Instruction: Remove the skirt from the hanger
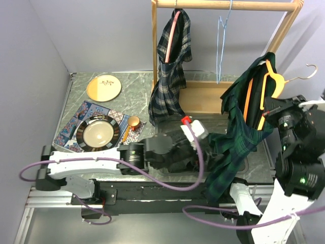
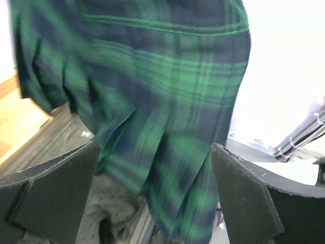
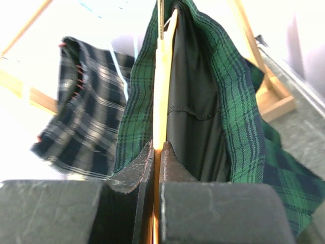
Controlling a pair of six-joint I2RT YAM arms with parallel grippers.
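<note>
Green tartan skirt [image 1: 237, 127] is off the rail, draped over an orange hanger [image 3: 161, 76] near the rack's right post. The right gripper [image 3: 157, 152] has its jaws clamped tight on that hanger. The left gripper [image 2: 155, 168] has its jaws wide apart either side of the hem, gripping nothing.

My worry: the waistband looks bunched, so a hard downward tug could snag it or twist the hanger loose.

Close behind are the wooden rack [image 1: 223, 5], a second plaid skirt [image 1: 170, 66] and a blue wire hanger [image 1: 221, 40]. The yellow plate [image 1: 103, 87] on the table [image 1: 132, 84] is well clear.

White-and-black arms [image 1: 86, 165], purple cables [image 1: 202, 157]
</note>
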